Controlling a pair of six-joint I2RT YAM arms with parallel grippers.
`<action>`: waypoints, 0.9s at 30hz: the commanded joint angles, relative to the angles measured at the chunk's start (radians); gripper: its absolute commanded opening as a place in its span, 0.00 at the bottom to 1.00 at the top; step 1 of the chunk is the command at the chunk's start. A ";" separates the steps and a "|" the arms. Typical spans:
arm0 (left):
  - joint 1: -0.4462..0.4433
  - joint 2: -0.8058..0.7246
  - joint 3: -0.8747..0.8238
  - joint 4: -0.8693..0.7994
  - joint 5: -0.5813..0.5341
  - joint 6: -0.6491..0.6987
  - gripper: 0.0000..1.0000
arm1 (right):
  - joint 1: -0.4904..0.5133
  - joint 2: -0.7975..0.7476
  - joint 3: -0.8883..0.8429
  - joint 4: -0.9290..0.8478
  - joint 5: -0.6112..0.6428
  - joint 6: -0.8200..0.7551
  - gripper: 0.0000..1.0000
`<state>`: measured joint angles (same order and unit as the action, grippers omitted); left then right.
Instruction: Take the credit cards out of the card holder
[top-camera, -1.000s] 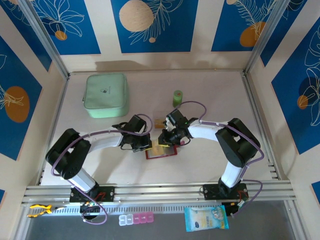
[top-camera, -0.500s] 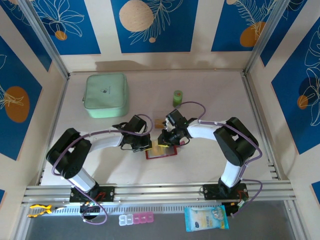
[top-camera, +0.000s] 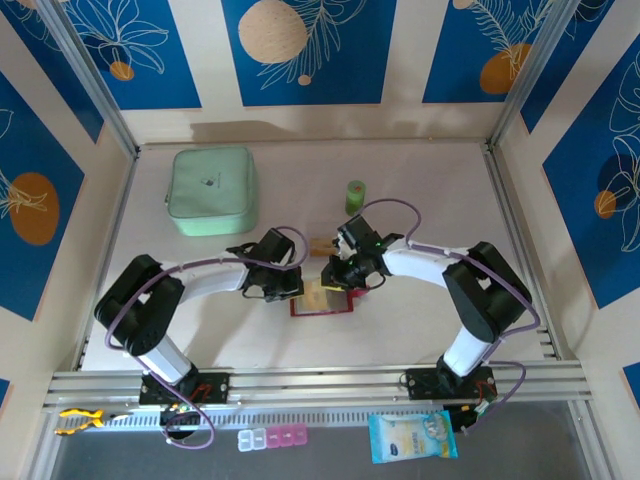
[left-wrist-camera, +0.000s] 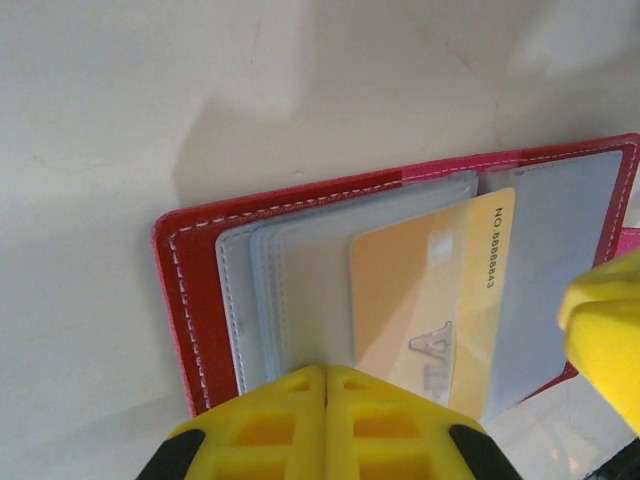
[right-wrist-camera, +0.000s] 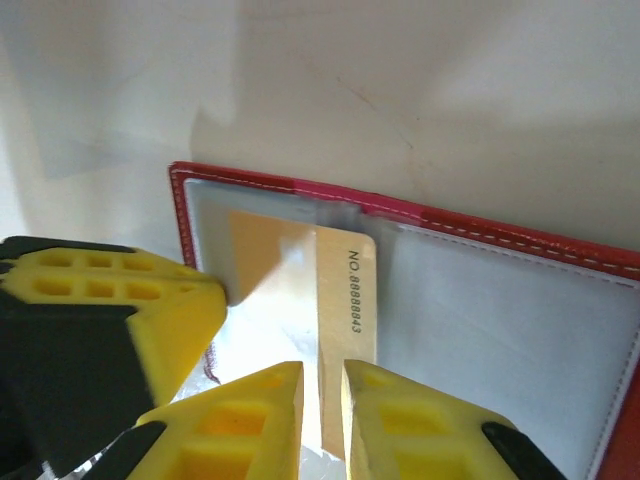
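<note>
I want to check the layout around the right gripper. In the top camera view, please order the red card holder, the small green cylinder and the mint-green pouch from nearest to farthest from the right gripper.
From the right gripper:
1. Red card holder, directly under and in front of it, lying open.
2. Small green cylinder, farther back on the table, slightly right.
3. Mint-green pouch, far back-left.

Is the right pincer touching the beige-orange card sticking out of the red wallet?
Not touching. In the right wrist view the right pincer has nothing between its yellow fingers, above the red wallet.

Both arms crowd card holder (top-camera: 322, 302); pouch (top-camera: 211, 189), green roll (top-camera: 355, 196) seemingly well apart.
</note>
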<state>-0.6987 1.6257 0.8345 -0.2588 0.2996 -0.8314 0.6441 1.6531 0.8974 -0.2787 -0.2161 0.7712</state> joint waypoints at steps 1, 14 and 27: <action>-0.006 0.023 0.035 -0.053 -0.027 0.028 0.03 | -0.017 -0.038 -0.043 -0.010 -0.008 0.023 0.20; -0.036 0.002 0.096 -0.094 0.015 0.020 0.05 | -0.043 -0.028 -0.120 0.136 -0.149 0.048 0.25; -0.043 0.053 0.066 -0.078 0.013 0.011 0.02 | -0.047 0.047 -0.113 0.156 -0.178 0.036 0.25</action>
<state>-0.7364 1.6627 0.9100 -0.3302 0.3061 -0.8135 0.6018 1.6791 0.7879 -0.1219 -0.3656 0.8101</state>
